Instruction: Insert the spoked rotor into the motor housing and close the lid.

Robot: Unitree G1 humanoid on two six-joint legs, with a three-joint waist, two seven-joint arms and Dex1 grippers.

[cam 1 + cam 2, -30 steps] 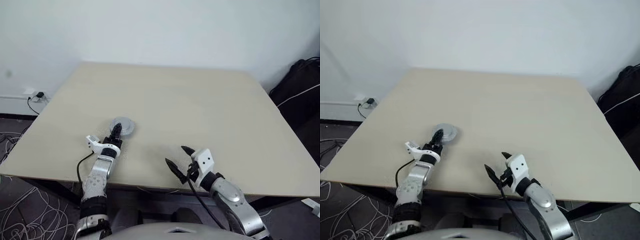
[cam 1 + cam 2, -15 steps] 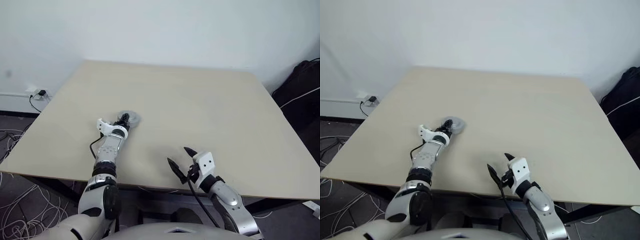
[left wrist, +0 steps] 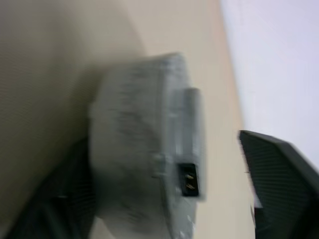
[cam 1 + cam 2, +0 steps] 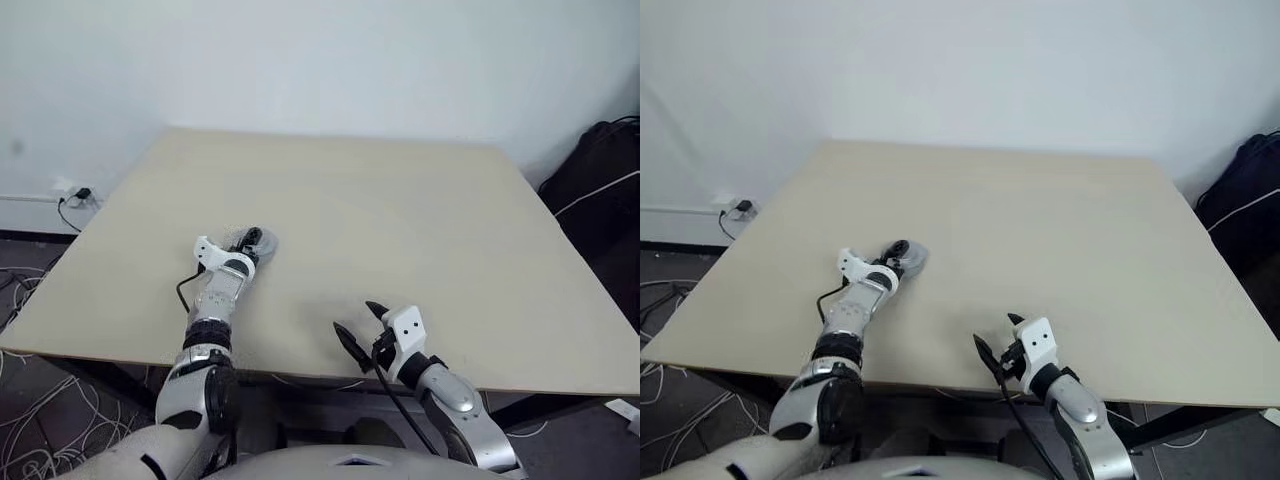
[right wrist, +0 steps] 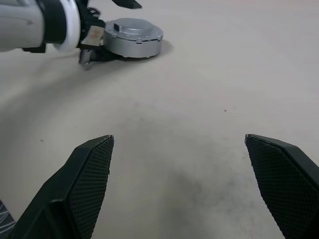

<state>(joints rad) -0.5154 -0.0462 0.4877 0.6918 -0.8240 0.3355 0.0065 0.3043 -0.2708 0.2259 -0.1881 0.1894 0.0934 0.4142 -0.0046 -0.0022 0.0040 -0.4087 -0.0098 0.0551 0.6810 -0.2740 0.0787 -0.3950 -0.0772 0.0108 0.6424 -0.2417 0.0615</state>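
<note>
The closed-up motor housing [image 5: 133, 38] sits lid-on, left of centre on the table [image 4: 420, 220], between the left gripper's [image 5: 107, 27] spread jaws, the right gripper [image 4: 362, 322] open nearer, so little seems left.

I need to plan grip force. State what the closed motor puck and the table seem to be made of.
Motor housing: looks like metal, matte silver-grey, with a machined-looking stepped lid and soft highlights; painted plastic cannot be ruled out. Table: pale beige, smooth and matte, probably laminate or painted board.
</note>
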